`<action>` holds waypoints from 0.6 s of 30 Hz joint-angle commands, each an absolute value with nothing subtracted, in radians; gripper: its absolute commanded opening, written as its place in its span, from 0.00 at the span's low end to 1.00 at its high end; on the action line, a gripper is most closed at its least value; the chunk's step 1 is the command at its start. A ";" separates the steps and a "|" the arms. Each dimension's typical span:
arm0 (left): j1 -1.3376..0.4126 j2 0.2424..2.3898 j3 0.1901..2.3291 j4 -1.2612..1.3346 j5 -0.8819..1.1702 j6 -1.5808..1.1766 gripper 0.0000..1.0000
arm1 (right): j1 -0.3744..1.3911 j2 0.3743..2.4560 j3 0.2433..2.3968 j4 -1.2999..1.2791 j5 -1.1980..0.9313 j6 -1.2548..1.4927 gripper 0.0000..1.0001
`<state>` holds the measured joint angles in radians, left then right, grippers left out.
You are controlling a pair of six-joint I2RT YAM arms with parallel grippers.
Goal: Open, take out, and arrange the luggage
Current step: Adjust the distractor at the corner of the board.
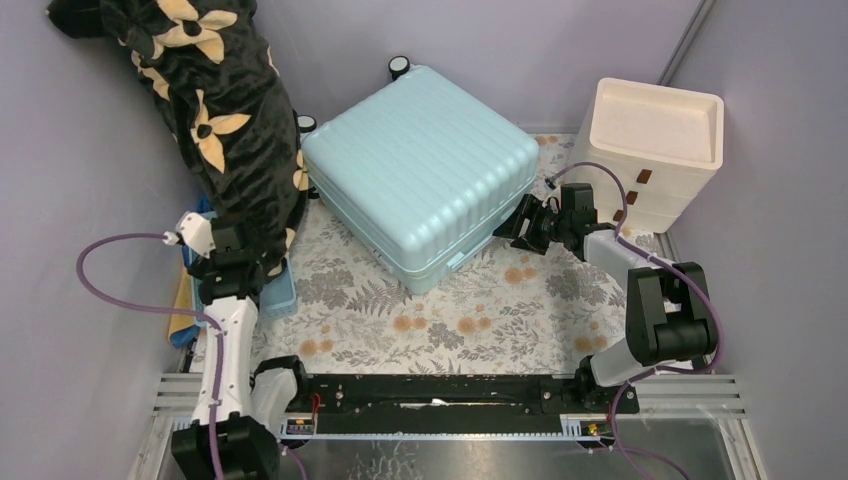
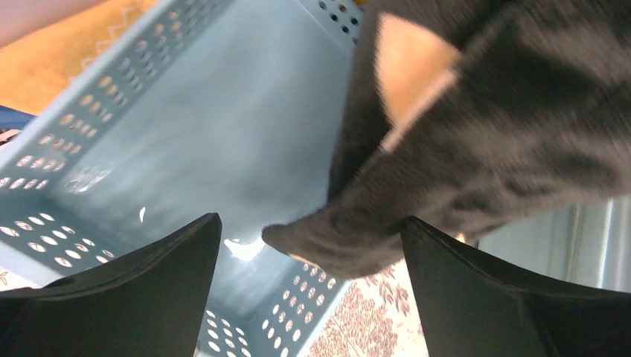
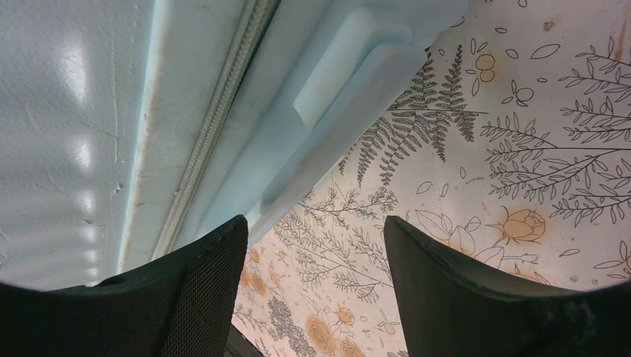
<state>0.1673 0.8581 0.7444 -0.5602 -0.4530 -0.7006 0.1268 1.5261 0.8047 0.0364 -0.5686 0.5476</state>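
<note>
1. Luggage [image 1: 420,170]: lies flat and shut on the floral mat [image 1: 450,310], back-centre, turned at an angle. Two wheels show at its far edge, near the wall.
2. R gripper [image 1: 520,225]: low over the mat, just beside the luggage's right side. Jaws spread, nothing between them. The wrist view shows the R gripper [image 3: 314,230] facing the shell's zip seam (shell fills the left half of that view), mat [image 3: 521,149] to the right.
3. L gripper [image 1: 232,262]: at the left edge, over the blue basket [image 1: 280,295].
4. Wrist view, L gripper [image 2: 309,230]: jaws spread wide. A corner of the black cloth [image 2: 506,119] hangs between them, not pinched, w/ the basket floor [image 2: 186,111] behind.
5. Cloth [image 1: 210,90]: black w/ cream flowers, draped from the back-left corner down to the basket.
6. Drawers [image 1: 655,150]: cream, back-right, apart from the luggage.
</note>
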 commanded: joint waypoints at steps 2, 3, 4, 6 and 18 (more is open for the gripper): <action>0.310 0.888 0.714 -0.398 -0.344 -0.675 0.97 | 0.135 1.505 0.845 0.065 -0.591 0.552 0.74; 0.332 0.911 0.706 -0.367 -0.305 -0.670 0.95 | 0.135 1.509 0.847 0.064 -0.595 0.553 0.74; 0.355 0.938 0.702 -0.335 -0.228 -0.669 0.88 | 0.135 1.514 0.849 0.064 -0.600 0.554 0.74; 0.388 0.983 0.702 -0.267 -0.095 -0.659 0.69 | 0.135 1.518 0.853 0.059 -0.604 0.552 0.74; 0.407 1.142 0.815 -0.058 0.359 -0.706 0.00 | 0.135 1.507 0.850 0.060 -0.599 0.536 0.75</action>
